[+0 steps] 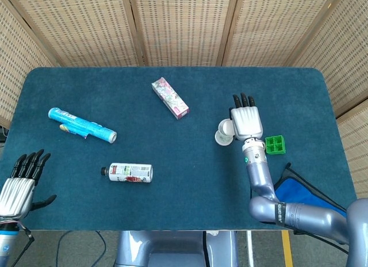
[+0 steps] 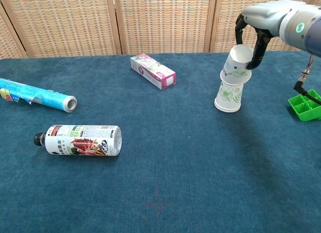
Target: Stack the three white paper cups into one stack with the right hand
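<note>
Nearby, green tray (image 2: pixel 305 104) flanks cups (image 2: pixel 230 91) under right hand (image 2: pixel 252 29).
</note>
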Available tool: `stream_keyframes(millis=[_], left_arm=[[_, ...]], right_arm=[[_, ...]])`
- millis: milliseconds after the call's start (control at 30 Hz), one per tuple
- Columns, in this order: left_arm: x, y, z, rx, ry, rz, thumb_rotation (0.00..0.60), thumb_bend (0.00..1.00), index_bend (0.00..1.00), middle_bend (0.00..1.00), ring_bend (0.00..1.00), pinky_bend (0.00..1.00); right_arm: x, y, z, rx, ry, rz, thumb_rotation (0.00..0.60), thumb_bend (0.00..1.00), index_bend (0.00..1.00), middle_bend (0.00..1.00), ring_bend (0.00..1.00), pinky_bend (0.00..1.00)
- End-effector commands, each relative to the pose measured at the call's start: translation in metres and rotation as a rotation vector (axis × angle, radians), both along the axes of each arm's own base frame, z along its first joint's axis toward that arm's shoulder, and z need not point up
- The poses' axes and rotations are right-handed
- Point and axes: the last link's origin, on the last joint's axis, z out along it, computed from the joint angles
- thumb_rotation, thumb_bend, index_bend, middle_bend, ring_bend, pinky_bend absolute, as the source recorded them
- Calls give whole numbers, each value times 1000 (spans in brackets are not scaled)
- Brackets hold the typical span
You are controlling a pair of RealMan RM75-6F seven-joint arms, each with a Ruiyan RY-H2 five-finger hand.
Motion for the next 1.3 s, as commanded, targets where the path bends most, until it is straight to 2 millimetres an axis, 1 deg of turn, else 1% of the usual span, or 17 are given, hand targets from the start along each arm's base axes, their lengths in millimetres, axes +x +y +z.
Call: stream_keyframes(millis=[33, 100, 233, 333, 600, 800, 867, 900, 933, 1000, 1033, 1200, 1300], left_arm=[[0, 0, -1, -4, -3, 0, 600, 10, 0, 0, 0, 0], [1, 0, -1, -4, -2, -1, 600, 10, 0, 0, 0, 0], [0, 0, -1, -3, -2, -1, 600, 10, 0, 0, 0, 0], [0, 0, -2, -6, -2, 1, 600, 10, 0, 0, 0, 0], [0, 0, 0, 2, -6, -2, 600, 10, 0, 0, 0, 0], [-3, 1, 1, 4, -7, 10, 600, 10, 0, 0, 0, 0], [-3, 1, 1, 4, -6, 10, 600, 10, 0, 0, 0, 0], [-4, 1, 1, 4, -6, 11, 600, 10, 0, 0, 0, 0], [-4, 1, 1, 5, -5, 12, 600, 10, 0, 0, 0, 0], [-5, 1, 0, 4, 0, 16, 600, 10, 0, 0, 0, 0], [-5, 1, 0, 4, 2, 18, 600, 10, 0, 0, 0, 0], [-6, 2, -3, 3, 10, 21, 600, 10, 0, 0, 0, 0], [-6, 2, -4, 3, 15, 24, 600, 9, 0, 0, 0, 0]], right_arm=[[-6, -4, 0, -3, 11, -17, 600, 234, 581, 178, 78, 161], [-9, -6, 1, -8, 20, -21, 600, 234, 544, 152, 75, 158], [-11, -5, 0, 1, 16, -33, 600, 231, 375, 82, 37, 142], [-11, -3, 1, 5, 16, -36, 600, 220, 302, 56, 22, 135], [-12, 4, 6, -3, 24, -22, 600, 217, 300, 54, 19, 135], [-31, 38, 17, -4, 5, 33, 600, 217, 282, 38, 7, 110], [-39, 51, 20, -3, -15, 47, 600, 215, 239, 15, 0, 77], [-43, 57, 21, 0, -24, 51, 600, 212, 197, 6, 0, 49], [-51, 68, 24, 4, -45, 57, 600, 209, 143, 0, 0, 22], [-69, 91, 27, 19, -77, 56, 600, 201, 53, 0, 0, 2], [-81, 108, 32, 24, -88, 62, 600, 189, 14, 0, 0, 0], [-115, 148, 41, 19, -114, 76, 600, 151, 0, 0, 0, 0], [-132, 167, 44, 14, -129, 71, 600, 149, 0, 0, 0, 0]])
